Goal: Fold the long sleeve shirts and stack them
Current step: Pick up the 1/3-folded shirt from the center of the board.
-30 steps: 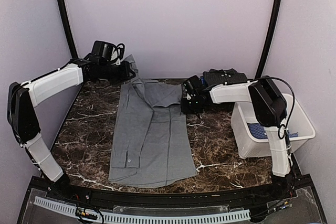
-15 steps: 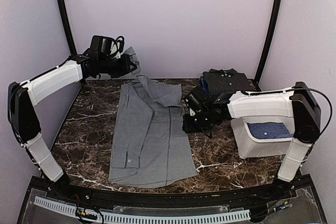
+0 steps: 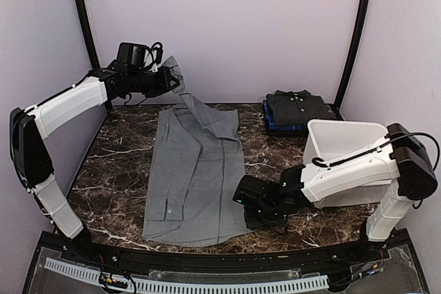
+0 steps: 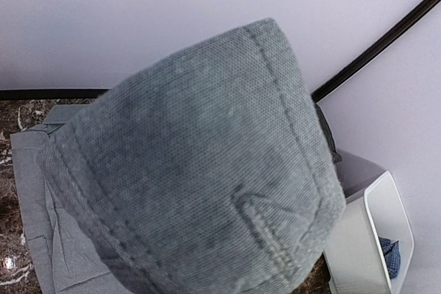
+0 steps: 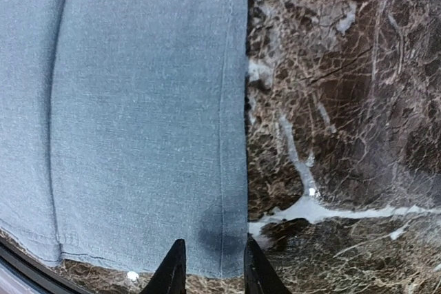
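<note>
A grey long sleeve shirt (image 3: 196, 177) lies lengthwise on the marble table. One of its sleeves is lifted off the table by my left gripper (image 3: 167, 82), which is shut on the cloth. In the left wrist view the grey cloth (image 4: 193, 163) fills the middle of the frame and hides the fingers. My right gripper (image 3: 260, 216) hovers low over the shirt's near right corner. In the right wrist view it (image 5: 213, 270) is open, and its fingertips (image 5: 173, 268) straddle the shirt's hem edge (image 5: 231, 191). A blue dotted cloth (image 4: 390, 256) lies inside the tub.
A stack of folded dark shirts (image 3: 296, 109) sits at the back right. A white plastic tub (image 3: 344, 144) stands at the right, behind my right arm. Bare marble (image 5: 344, 101) lies right of the shirt. Black frame posts flank the back wall.
My right arm swung from the shirt's far right side down to its near right corner. The left gripper raised the held sleeve a little higher.
</note>
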### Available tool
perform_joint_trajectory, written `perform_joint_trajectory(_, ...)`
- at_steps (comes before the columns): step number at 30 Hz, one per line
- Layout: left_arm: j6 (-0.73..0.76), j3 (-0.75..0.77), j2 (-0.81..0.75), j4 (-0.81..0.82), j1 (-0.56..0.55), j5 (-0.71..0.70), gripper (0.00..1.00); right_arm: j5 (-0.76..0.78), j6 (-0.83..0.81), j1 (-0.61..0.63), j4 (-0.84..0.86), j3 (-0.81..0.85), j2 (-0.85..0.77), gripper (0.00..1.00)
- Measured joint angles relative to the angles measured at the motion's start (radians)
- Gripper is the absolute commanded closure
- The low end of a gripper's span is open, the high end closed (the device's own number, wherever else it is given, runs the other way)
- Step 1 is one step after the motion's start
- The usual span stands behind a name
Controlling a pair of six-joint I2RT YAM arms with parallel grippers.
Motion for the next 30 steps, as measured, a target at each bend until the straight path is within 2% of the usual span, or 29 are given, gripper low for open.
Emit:
perform_joint_trajectory(10,0.002,0.002,0.000,0.000,0.000,0.015,1.00,0.056,0.138,0.068,-0.046,0.050,0.077,0.75)
perform_joint_trajectory(14,0.002,0.010,0.000,0.000,0.000,0.019,1.00,0.069,0.173,0.077,-0.051,0.053,0.080,0.83)
perform_joint_trajectory(20,0.007,0.037,0.000,0.000,0.000,0.016,1.00,0.106,0.220,0.083,-0.098,0.060,0.080,1.00)
perform_joint_trajectory(30,0.072,0.122,-0.002,-0.027,0.005,-0.104,1.00,0.175,0.171,0.087,-0.170,0.251,0.105,1.00)
